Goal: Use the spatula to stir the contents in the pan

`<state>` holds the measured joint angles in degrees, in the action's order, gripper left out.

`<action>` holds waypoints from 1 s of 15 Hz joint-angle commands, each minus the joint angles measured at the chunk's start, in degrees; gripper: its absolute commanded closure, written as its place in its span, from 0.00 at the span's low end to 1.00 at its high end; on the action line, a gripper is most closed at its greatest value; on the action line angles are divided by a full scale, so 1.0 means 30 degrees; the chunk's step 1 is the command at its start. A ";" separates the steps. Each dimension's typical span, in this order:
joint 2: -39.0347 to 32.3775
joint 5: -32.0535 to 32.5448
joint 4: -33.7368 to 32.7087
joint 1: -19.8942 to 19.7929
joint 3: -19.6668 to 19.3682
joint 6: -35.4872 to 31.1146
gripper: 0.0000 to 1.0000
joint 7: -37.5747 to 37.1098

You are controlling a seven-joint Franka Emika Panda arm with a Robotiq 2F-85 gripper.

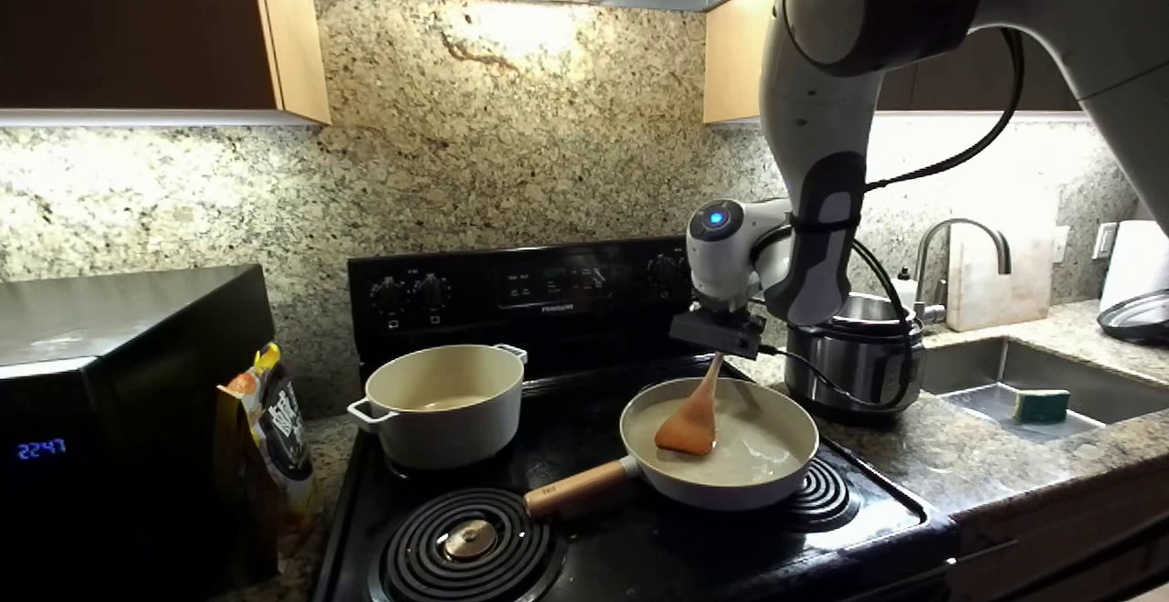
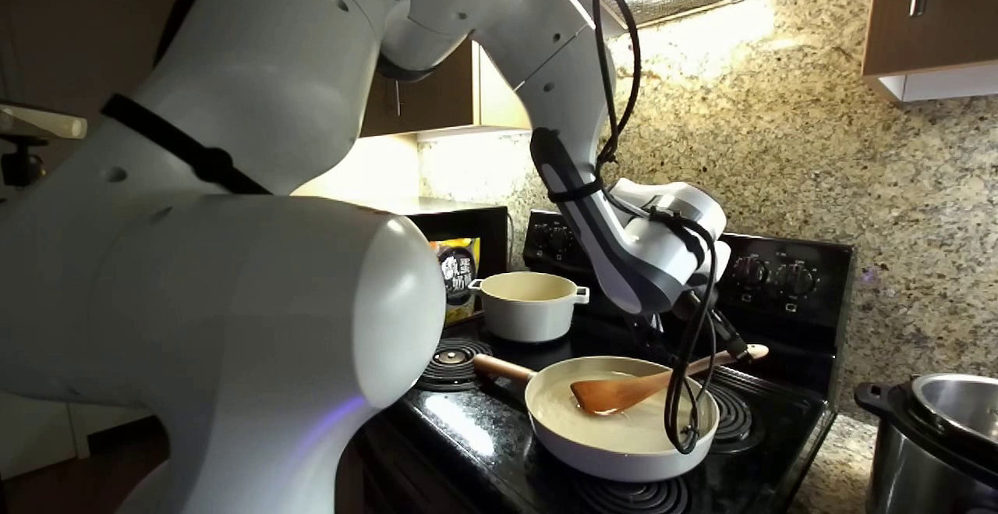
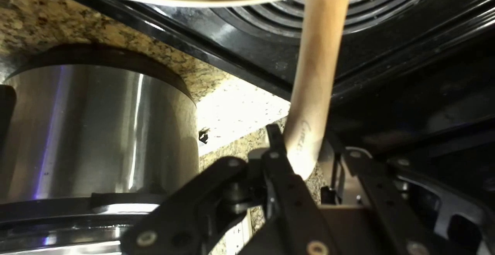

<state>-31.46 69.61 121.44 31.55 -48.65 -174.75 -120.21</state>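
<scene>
The spatula, with an orange-brown wooden blade, shows in both exterior views (image 1: 689,427) (image 2: 616,394). It leans at a slant, its blade resting in the pan and its handle rising over the rim. The pan (image 1: 721,495) (image 2: 616,463) has a cream interior and a brown wooden handle. Its contents (image 1: 753,447) (image 2: 628,432) are a pale, shiny layer, hard to tell from the pan. In the wrist view, my gripper (image 3: 303,137) has its fingers on both sides of the spatula's handle (image 3: 321,61), near the handle's end. It is shut on it. The blade is out of the wrist view.
A cream pot with side handles (image 1: 447,428) stands on the stove behind and left of the pan in an exterior view (image 1: 580,490). A steel pot (image 1: 849,369) stands close to the gripper on the counter. A hanging cable (image 2: 674,420) crosses before the pan.
</scene>
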 commanded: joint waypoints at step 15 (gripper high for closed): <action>0.2525 0.2085 -0.0349 -0.5514 0.8319 1.2390 0.89 -0.0766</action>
<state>-28.45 72.27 117.79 21.70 -31.75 -142.71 -120.77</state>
